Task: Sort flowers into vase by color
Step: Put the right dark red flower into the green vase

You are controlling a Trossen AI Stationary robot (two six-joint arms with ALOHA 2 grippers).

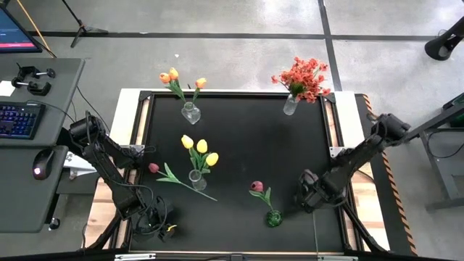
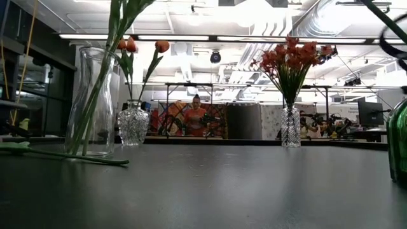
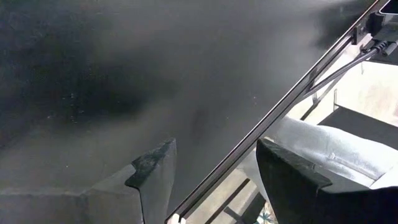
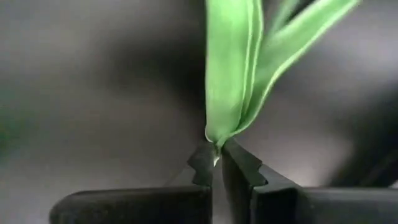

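1. The right gripper is pinched tight on the base of a green leaf of a loose tulip, near the surface's front right corner.
2. Another tulip, dark pink, stands in a green vase just beside the gripper.
3. Stem and leaf look light, thin and floppy; a hold low on the stem likely steadies it best.
4. A second pink tulip lies flat near the left edge.
5. The left gripper waits with its fingers spread at the front left corner, holding nothing.
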